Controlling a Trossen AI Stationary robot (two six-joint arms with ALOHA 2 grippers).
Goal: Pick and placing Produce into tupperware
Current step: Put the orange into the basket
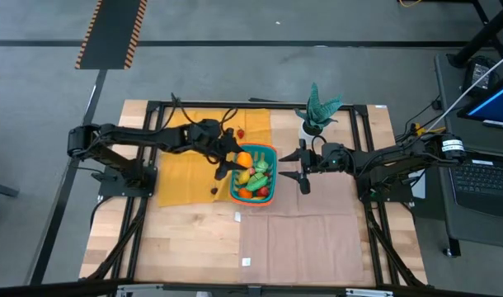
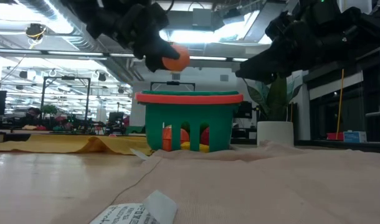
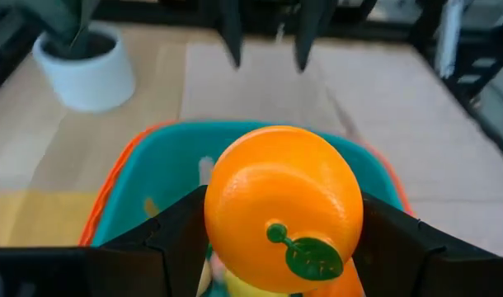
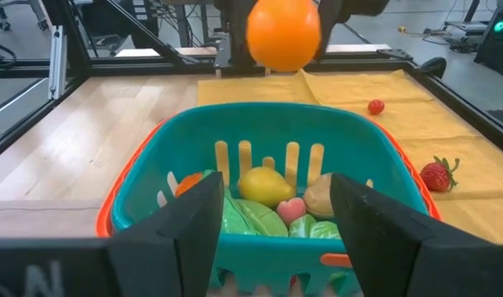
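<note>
High view: the left claw (image 1: 227, 163) is hanging over the left edge of the teal basket (image 1: 268, 149), clamped on an orange toy fruit (image 1: 244, 158). Judged step: placing, with the fruit carried to the container but not yet let go.

Low view: the orange (image 2: 175, 58) is sitting above the orange rim (image 2: 189, 98), clear of it, so it is not touching the basket.

Left wrist view: the fruit (image 3: 283, 219) is filling the gap between the two dark fingers (image 3: 184, 239), its green leaf sticker facing the camera; the basket interior lies directly beyond.

Right wrist view: yellow, green, pink and tan pieces are already lying in the basket (image 4: 268, 124). A strawberry (image 4: 435, 175) and a small red piece (image 4: 375, 106) are lying outside on the yellow cloth (image 4: 375, 87).

Next move, as judged: spreading the fingers so the fruit drops inside; it should fall within the rim.

The right claw (image 1: 302, 165) is waiting just right of the basket, fingers apart, holding nothing. Both arms are reaching inward across the desk (image 1: 185, 239).
</note>
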